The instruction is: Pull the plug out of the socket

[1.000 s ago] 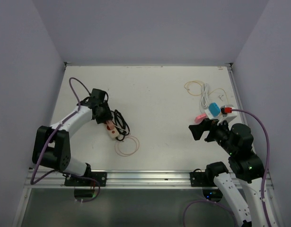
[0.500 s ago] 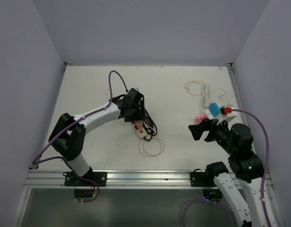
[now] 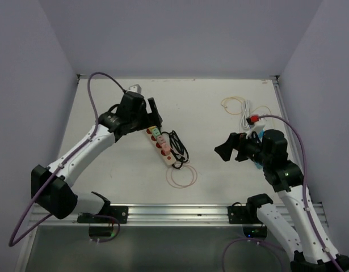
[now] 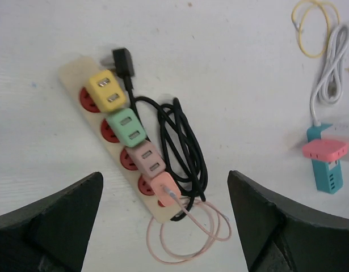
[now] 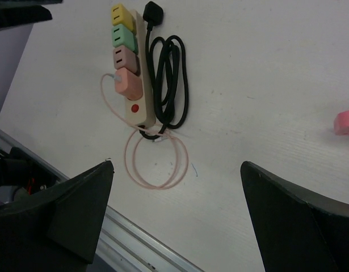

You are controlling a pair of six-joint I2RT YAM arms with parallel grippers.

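Plug (image 4: 164, 190), pink, rigid and light, probably tight in the power strip (image 4: 72, 71). Pinch across its flat sides. Left gripper (image 3: 152, 113) and right gripper (image 3: 224, 151) spread, empty.

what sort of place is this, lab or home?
Likely a robot lab cell: white table boxed in by plain walls, left arm and right arm bolted to a metal rail at its near edge, a power strip as prop.
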